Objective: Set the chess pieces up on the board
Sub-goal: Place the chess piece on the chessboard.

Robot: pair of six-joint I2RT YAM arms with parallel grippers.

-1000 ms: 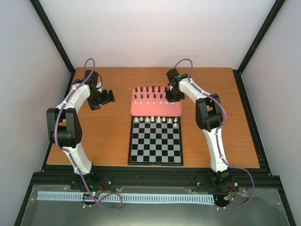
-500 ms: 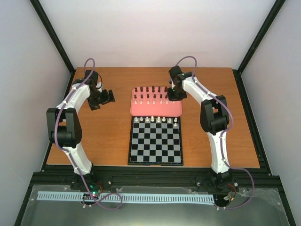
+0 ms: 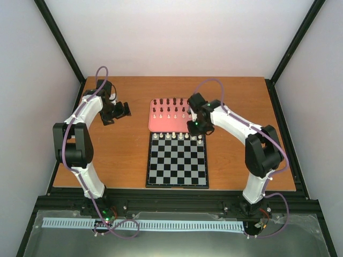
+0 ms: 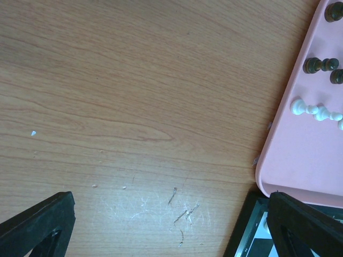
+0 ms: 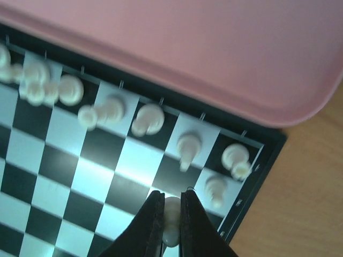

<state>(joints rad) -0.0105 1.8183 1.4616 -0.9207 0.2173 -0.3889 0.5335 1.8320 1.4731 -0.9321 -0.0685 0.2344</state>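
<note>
My right gripper (image 5: 171, 201) is shut on a cream-white chess piece (image 5: 172, 214) and hangs over the board (image 5: 64, 176) near its far right corner. In the top view this gripper (image 3: 197, 127) is at the seam between the pink tray (image 3: 161, 126) and the board (image 3: 177, 166). Several white pieces (image 3: 177, 136) line the board's far row, and one more white piece (image 5: 216, 188) stands in the second row. Dark and white pieces (image 3: 170, 107) stand on the tray. My left gripper (image 3: 122, 110) is open over bare wood left of the tray, with nothing between its fingers (image 4: 37, 225).
In the left wrist view the tray's edge (image 4: 289, 160) carries dark pieces (image 4: 320, 65) and white pieces (image 4: 308, 108), and the board's corner (image 4: 249, 230) shows at the lower right. Black frame rails border the wooden table (image 3: 241, 107).
My right arm has swung from the tray's right rear towards me, to the board's far right corner, with a white piece pinched in it. The left arm has not moved.
</note>
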